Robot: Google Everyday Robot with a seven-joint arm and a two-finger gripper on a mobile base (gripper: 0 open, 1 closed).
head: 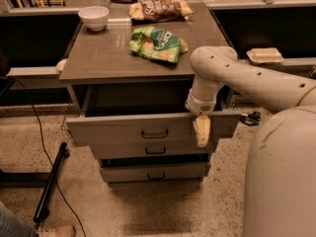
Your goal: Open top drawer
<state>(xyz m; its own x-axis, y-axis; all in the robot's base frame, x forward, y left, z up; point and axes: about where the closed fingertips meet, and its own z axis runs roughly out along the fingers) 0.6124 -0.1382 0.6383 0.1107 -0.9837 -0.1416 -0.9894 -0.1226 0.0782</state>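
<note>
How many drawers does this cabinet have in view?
3, stacked: the top drawer, pulled out; the middle drawer below it; the bottom drawer lowest. The gripper is at the top drawer's front, right of centre.

Smooth matt grey: top drawer (113, 130) front, w/ dark handle (154, 134). Pale matt plastic: gripper (202, 131), at drawer's front edge, right of handle. Glossy, crinkled: green bag (157, 43) & brown bag (160, 9). Shiny white bowl (94, 18). Speckled floor (197, 206).
</note>
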